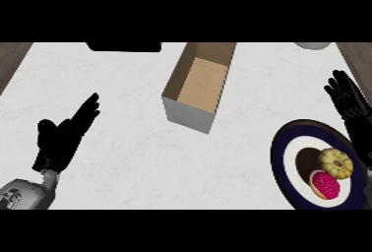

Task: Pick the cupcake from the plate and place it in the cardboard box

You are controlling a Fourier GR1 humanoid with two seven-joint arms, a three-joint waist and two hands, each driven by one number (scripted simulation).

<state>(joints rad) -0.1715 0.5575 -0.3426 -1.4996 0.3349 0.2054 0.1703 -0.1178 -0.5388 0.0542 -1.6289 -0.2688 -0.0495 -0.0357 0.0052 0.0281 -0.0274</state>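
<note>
Right hand (351,106) shows at the right edge of the worktop (116,147), its fingers straight and relaxed, pointing toward the far edge and holding nothing. It lies just beyond the far right rim of the plate (285,147), and part of it overlaps that rim. The cupcake (327,185) sits on the near side of the plate, close to the worktop's near right corner, so it lies nearer than the hand's fingertips and a little left of the forearm, apart from the fingers. Its pink top faces up and slightly right; it looks round from above, so no long axis can be told. Touching it on the far side is a yellow, ribbed, round thing, a small pumpkin (337,162) by its look. The cardboard box (198,83) stands open near the middle of the far edge, well apart from the plate, its long axis running from the far edge toward the near edge with a slight slant left. Left hand (62,138) rests open near the near left corner, fingers straight and pointing far and right, holding nothing.
</note>
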